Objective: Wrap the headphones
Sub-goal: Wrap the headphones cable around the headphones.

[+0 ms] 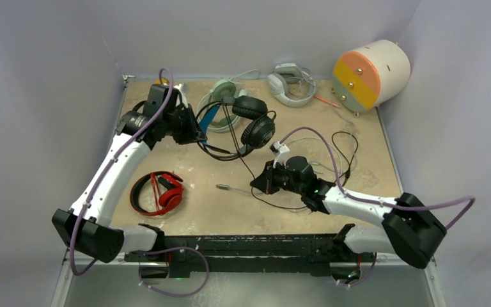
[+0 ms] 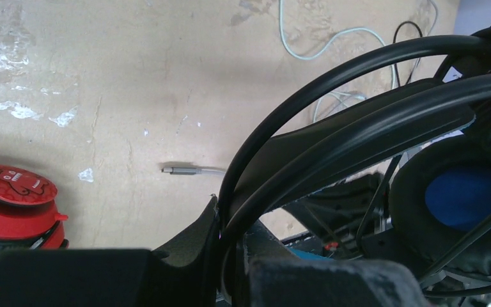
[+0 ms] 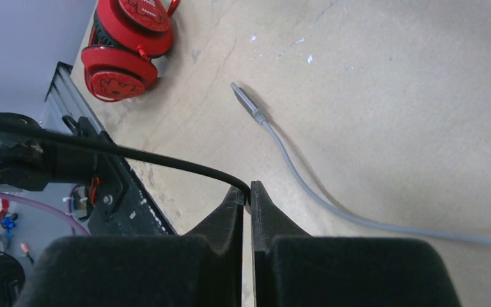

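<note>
Scuffed tan surface (image 1: 230,214) is sitting between grey walls (image 1: 45,64). I am holding the left tool (image 1: 195,130) clamped on the headband of the black headset (image 1: 256,121) with blue ear cups, upper centre of the overhead frame. I am keeping the right tool (image 3: 249,197) pinched shut on a thin black cable (image 3: 166,163) at mid-frame. The red-and-black headset (image 1: 160,193) is lying lower left. The mint-green headset (image 1: 222,87) is sitting just behind the black one.
</note>
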Motion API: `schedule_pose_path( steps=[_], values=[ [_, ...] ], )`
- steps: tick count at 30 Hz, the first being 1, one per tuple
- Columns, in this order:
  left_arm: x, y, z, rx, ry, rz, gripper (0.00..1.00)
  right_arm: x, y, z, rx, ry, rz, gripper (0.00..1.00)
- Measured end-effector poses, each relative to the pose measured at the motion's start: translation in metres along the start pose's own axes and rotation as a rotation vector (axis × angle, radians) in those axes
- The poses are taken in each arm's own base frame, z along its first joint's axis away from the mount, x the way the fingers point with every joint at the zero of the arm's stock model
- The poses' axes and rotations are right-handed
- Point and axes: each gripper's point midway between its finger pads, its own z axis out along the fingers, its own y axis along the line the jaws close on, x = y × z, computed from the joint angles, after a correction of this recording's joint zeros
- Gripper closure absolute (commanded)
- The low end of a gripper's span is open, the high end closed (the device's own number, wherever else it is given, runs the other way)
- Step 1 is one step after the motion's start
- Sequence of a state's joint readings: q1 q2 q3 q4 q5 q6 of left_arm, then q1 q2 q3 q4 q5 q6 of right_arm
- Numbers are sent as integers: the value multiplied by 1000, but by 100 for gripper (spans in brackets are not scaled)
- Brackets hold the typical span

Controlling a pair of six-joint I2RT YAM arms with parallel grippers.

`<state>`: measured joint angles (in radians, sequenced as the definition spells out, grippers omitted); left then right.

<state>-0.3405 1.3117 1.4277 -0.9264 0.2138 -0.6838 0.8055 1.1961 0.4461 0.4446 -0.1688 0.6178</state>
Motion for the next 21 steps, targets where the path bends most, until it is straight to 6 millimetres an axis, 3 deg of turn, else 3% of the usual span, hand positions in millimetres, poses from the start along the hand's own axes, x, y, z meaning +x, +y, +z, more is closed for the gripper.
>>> schedule_pose_path(
  steps=[10, 16, 21],
  values=[
    [20, 14, -18, -26, 54, 56, 100, -12, 6, 54, -115, 68, -1, 88],
    [22, 18, -19, -63, 77, 16, 100, -7, 6, 64, -182, 5, -47, 83],
    [6, 11, -12, -102, 94, -29, 100, 5, 2, 62, -204, -41, -113, 74]
  ],
)
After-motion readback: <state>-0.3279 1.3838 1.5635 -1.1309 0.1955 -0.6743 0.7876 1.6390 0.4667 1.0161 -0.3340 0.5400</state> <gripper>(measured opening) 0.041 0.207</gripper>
